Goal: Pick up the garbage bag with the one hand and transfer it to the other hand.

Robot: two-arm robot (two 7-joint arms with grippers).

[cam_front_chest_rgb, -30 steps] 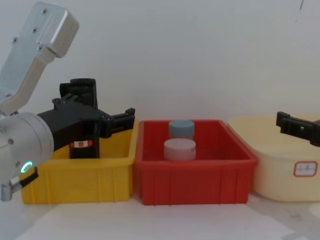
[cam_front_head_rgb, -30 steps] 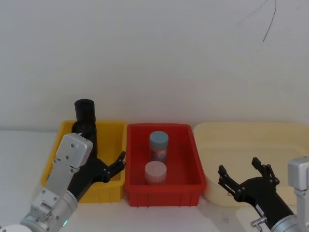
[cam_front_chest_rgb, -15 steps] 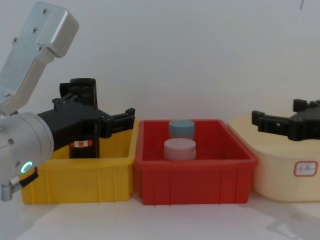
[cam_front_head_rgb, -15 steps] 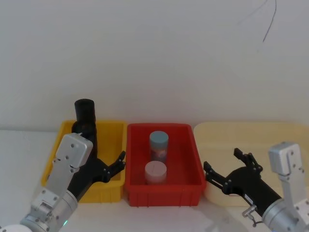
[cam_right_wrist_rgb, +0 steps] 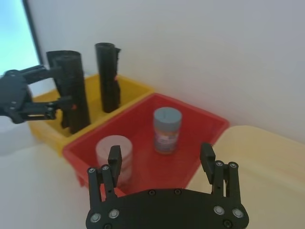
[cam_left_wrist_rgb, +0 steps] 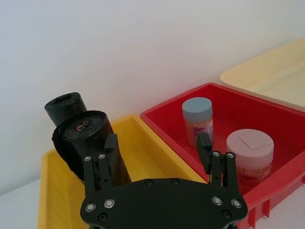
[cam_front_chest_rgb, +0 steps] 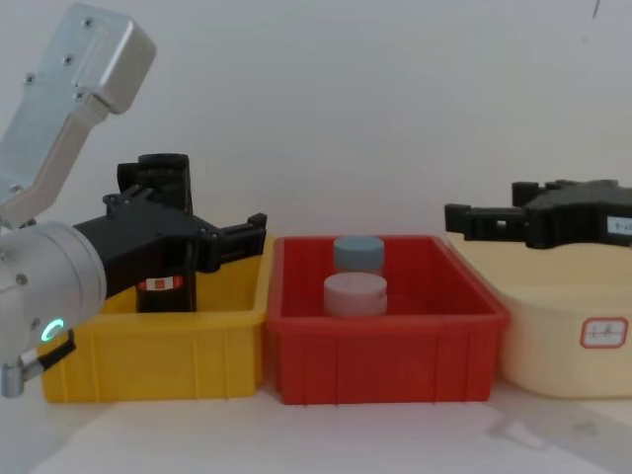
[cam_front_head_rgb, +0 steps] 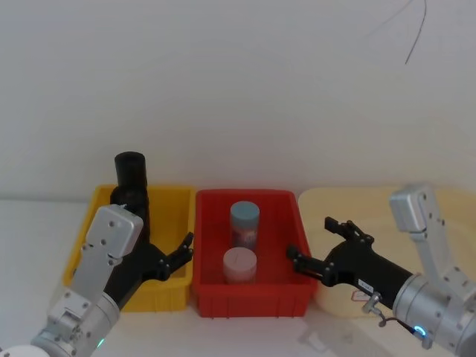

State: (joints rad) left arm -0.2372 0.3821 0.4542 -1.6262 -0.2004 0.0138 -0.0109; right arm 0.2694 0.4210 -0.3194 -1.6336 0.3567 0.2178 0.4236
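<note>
The left gripper [cam_left_wrist_rgb: 158, 143], jaws open, beside the garbage bag [cam_front_chest_rgb: 163, 286] left of the red bin [cam_front_head_rgb: 249, 303]; right gripper [cam_front_head_rgb: 311, 239], jaws open, above its right rim.

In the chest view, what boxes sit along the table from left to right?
A yellow bin, holding the garbage bag with the left gripper at it → red bin with two jars → cream tub; the right gripper hangs above where those two meet.

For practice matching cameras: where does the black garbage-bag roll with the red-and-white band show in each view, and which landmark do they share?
Head view: garbage bag lower left, the nearer black roll.
Left wrist view: the nearer roll, by the left gripper.
Right wrist view: the roll at the left gripper's fingers.
Chest view: left, band visible.
Landmark: its yellow bin.
</note>
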